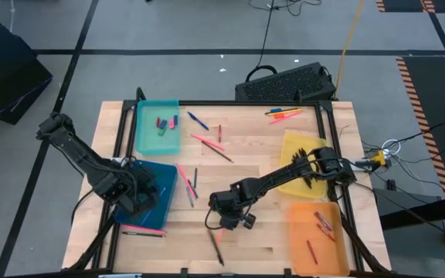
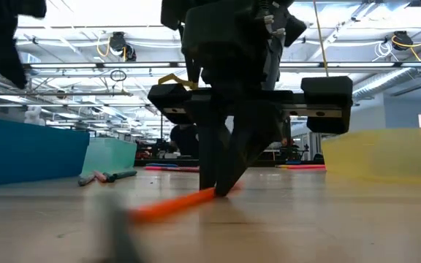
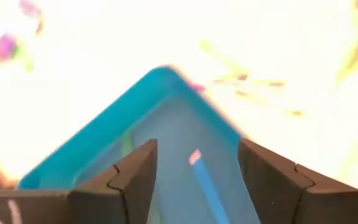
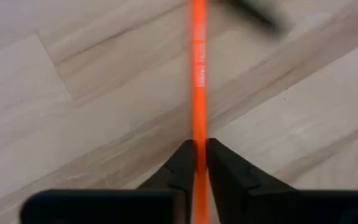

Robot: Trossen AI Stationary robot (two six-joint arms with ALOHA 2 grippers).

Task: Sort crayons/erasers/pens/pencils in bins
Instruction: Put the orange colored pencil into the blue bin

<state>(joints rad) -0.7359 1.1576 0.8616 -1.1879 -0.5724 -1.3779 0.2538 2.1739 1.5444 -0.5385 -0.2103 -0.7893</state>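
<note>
Grey floor with cables surrounds a pale wooden worktop [image 1: 246,162] at the centre of the high view. An orange pen [image 4: 197,74], long and thin, lies on the worktop at lower centre of that view, with one end clamped in the right end effector [image 4: 197,163]; the right wrist view shows both fingers pressed against the pen's sides, and the low view shows the fingertips down at the surface with the pen angled out toward lower left of the frame. The orange bin [image 1: 315,239], at lower right of the high view, holds a few short sticks. The yellow bin [image 1: 296,147] sits just above it, partly covered by the right arm. The dark blue bin [image 1: 164,174] lies at lower left, and the left end effector [image 1: 141,197] hangs over it with its fingers spread apart; the left wrist view shows a blue stick [image 3: 209,186] inside this bin between the fingers. The teal bin [image 1: 147,127], at upper left, contains small erasers [image 1: 165,123]. Loose pink and dark sticks [image 1: 207,145] lie scattered across the middle of the worktop, and more sit near its upper right edge.
</note>
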